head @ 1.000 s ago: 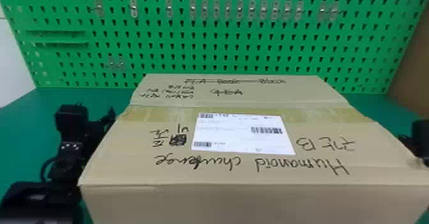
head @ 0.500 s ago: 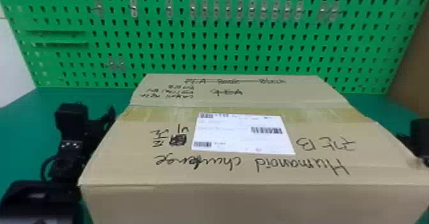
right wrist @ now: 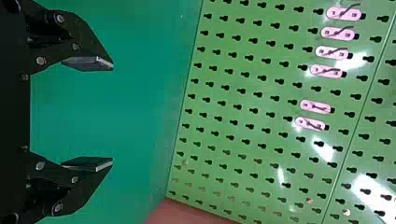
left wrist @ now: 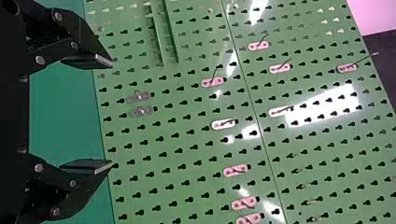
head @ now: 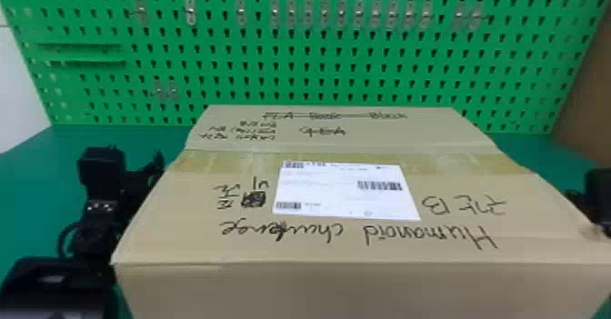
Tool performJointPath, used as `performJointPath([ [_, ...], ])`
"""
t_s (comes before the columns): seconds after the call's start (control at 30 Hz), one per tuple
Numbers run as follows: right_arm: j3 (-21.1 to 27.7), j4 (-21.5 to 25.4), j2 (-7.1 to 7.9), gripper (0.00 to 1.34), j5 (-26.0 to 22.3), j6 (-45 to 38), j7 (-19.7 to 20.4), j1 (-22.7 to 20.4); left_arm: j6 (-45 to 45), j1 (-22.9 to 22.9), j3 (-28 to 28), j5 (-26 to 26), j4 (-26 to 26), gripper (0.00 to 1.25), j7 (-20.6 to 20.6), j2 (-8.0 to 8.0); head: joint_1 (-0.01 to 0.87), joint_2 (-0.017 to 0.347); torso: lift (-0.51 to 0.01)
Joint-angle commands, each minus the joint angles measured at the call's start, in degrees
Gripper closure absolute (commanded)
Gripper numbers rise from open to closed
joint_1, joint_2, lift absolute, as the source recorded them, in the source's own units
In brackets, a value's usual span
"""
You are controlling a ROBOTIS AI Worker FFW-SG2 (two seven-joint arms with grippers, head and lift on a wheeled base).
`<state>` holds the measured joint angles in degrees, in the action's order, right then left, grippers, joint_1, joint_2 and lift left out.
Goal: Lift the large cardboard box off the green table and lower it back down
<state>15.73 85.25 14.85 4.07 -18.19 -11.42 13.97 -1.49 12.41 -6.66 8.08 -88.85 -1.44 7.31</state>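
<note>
We have the large cardboard box (head: pixel 354 286) spanning the middle of the head view and running down toward six o'clock, label (head: pixel 341 193) up, over the green counter (head: pixel 32 159); whether it touches the counter we cannot tell. Our left gripper (head: pixel 147 170) is at the box's nine o'clock, our right gripper (head: pixel 577 198) at its three o'clock. Both pairs of jaws stand wide apart, clasping nothing. At twelve o'clock, behind the box, rises our green pegboard (head: pixel 291 75).
</note>
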Motion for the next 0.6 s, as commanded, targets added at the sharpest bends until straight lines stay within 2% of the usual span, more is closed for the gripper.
performJointPath([
  [0.0, 0.00, 0.00, 0.00, 0.53, 0.06, 0.00, 0.00, 0.01, 0.00, -0.02, -0.02, 0.00, 0.00, 0.49, -0.05, -0.01, 0.508, 0.051, -0.211],
  [0.57, -0.09, 0.00, 0.18, 0.53, 0.06, -0.09, 0.00, -0.08, 0.00, -0.11, -0.11, 0.09, 0.00, 0.49, -0.05, -0.01, 0.508, 0.051, -0.211],
])
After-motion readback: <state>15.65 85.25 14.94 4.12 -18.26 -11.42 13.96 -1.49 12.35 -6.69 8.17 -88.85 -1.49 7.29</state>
